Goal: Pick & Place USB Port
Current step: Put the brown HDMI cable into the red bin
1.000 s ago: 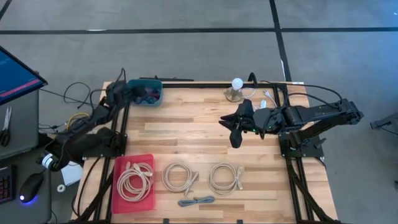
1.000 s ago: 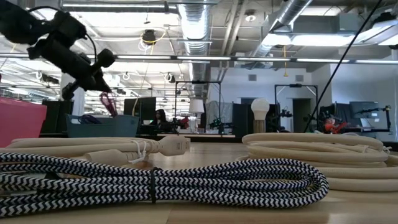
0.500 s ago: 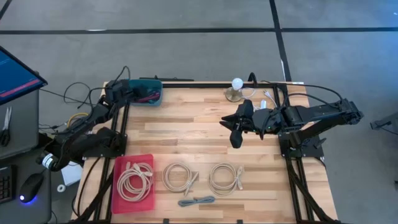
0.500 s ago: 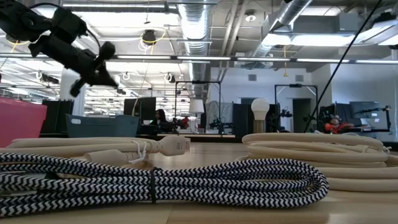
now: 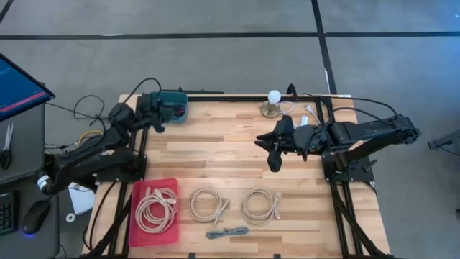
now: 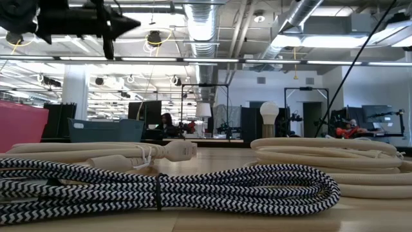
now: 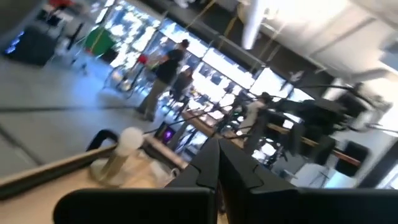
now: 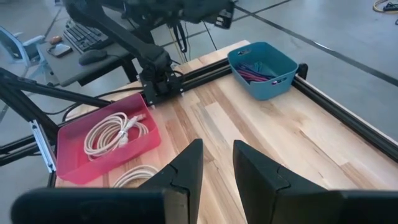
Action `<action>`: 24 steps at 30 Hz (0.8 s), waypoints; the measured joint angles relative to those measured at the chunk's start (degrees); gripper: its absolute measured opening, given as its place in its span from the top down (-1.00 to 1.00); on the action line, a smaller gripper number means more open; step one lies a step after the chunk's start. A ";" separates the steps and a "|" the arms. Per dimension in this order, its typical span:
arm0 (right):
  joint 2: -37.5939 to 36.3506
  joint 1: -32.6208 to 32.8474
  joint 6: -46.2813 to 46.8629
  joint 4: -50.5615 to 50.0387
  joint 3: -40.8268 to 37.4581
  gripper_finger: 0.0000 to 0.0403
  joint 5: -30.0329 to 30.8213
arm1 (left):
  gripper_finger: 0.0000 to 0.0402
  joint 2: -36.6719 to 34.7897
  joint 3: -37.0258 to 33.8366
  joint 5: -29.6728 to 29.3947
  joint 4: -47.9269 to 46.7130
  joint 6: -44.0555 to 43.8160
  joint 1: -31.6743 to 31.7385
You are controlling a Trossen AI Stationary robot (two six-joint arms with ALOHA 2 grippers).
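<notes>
Left gripper (image 5: 159,115): hangs raised at the table's far left corner, just beside the near rim of the teal bin (image 5: 172,107), fingers (image 7: 219,167) pressed together with nothing seen between them; shows in the low view as a dark shape high up, well clear of the tabletop (image 6: 96,22). Right gripper (image 5: 268,146): hovers over the middle of the wooden table (image 5: 215,147), fingers (image 8: 186,165) standing apart with bare wood visible through the gap, gripping nothing. Holds pink and dark cables (image 8: 255,67), that teal bin, loosely heaped inside; cannot tell their connectors. Sits at the near left corner, well apart from the bin: a red tray (image 5: 141,224) with one cream coiled cable (image 5: 153,205) lying in it. Lie in a row just beside the tray, on the bare wood: two more cream coils (image 5: 207,205) (image 5: 260,206), and nearer the table's edge a black-and-white braided cable (image 5: 227,232), bundled and filling the low view's foreground (image 6: 167,187). Stands at the far edge, behind the right gripper: a small lamp with a white bulb (image 5: 273,99)
</notes>
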 joint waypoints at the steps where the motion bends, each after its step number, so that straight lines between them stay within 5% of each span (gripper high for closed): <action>1: -0.10 0.00 0.00 0.10 0.00 0.60 0.00 | 0.98 -0.84 0.00 -1.46 0.00 1.01 -2.09; 10: -0.76 0.00 0.05 0.13 -0.02 0.60 -0.06 | 0.98 -3.48 0.00 -12.67 -0.23 7.71 -18.00; 24: -0.91 0.00 0.17 1.12 -0.02 0.60 -0.22 | 0.98 1.90 3.23 -25.01 -0.49 12.10 -41.62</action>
